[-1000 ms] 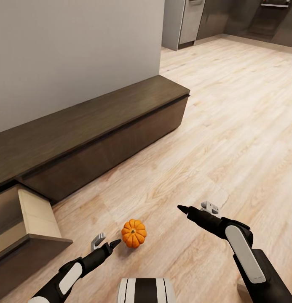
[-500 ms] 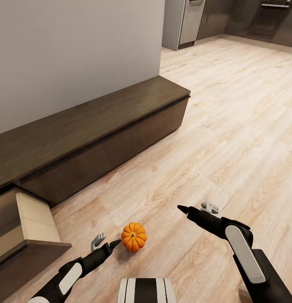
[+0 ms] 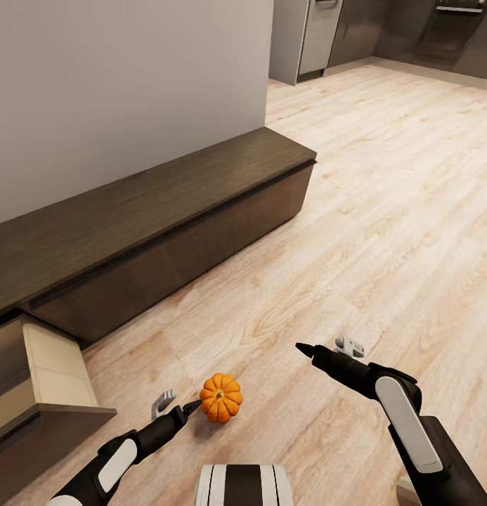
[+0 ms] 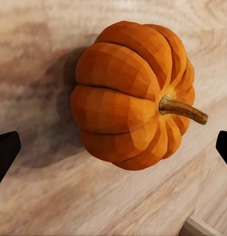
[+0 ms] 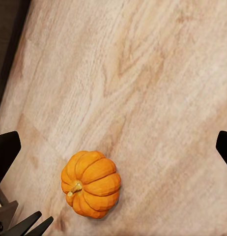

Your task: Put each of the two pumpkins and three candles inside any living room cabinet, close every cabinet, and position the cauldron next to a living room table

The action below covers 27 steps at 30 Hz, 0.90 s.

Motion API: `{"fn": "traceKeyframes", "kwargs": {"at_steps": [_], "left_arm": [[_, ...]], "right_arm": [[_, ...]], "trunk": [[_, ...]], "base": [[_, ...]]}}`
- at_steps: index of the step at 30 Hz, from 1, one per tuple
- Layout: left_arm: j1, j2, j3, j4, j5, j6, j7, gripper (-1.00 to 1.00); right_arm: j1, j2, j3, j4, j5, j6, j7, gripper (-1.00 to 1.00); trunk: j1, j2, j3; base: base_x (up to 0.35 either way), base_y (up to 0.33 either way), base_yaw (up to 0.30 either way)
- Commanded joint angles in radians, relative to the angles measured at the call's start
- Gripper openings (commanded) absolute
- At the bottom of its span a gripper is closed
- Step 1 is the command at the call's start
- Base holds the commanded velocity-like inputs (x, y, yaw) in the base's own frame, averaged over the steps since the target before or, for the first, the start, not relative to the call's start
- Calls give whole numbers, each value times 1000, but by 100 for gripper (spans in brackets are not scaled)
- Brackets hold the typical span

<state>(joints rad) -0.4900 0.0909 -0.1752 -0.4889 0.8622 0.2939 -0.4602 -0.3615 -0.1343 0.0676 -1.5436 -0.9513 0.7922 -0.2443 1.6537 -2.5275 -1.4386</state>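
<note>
Pumpkin (image 3: 221, 398) sits on the pale wood floor (image 3: 384, 211), low in the head view, just in front of the robot and out from the long dark cabinet (image 3: 166, 225) that runs along the grey wall (image 3: 124, 91). Stem short and brown, tilted off to one side in the left wrist view, where the pumpkin (image 4: 130, 96) lies close under the camera with its shadow on the boards. Left gripper (image 3: 178, 406) is low beside the pumpkin, fingers spread wide, dark fingertips (image 4: 5, 152) at either edge of the wrist picture with the pumpkin between them, not touching it; one tip seems just at the pumpkin's side in the head view. Right gripper (image 3: 327, 346) hangs above the floor off to the robot's right, well apart from the pumpkin, also spread; its wrist view looks down on the pumpkin (image 5: 91, 184) and bare boards. At the far left a cabinet drawer (image 3: 39, 393) stands pulled out, pale inside. Grey kitchen cupboards (image 3: 412, 28) far back
</note>
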Motion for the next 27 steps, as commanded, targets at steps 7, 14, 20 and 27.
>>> {"fn": "traceKeyframes", "kwargs": {"at_steps": [7,14,20,27], "left_arm": [[-1,1,-4,0,10,4,0,100],[-1,1,-4,0,10,5,0,100],[-1,1,-4,0,9,4,0,100],[-1,1,-4,-2,11,5,-1,100]], "right_arm": [[-1,-1,1,-1,-10,1,-10,100],[-1,-1,1,-1,-10,1,-10,100],[-1,-1,1,-1,-10,0,-10,100],[-1,-1,1,0,-10,0,-10,100]], "trunk": [[2,-1,-16],[5,-3,-43],[7,-4,-66],[8,-5,-74]], "base": [[0,0,0],[0,0,0],[0,0,0],[0,0,0]]}}
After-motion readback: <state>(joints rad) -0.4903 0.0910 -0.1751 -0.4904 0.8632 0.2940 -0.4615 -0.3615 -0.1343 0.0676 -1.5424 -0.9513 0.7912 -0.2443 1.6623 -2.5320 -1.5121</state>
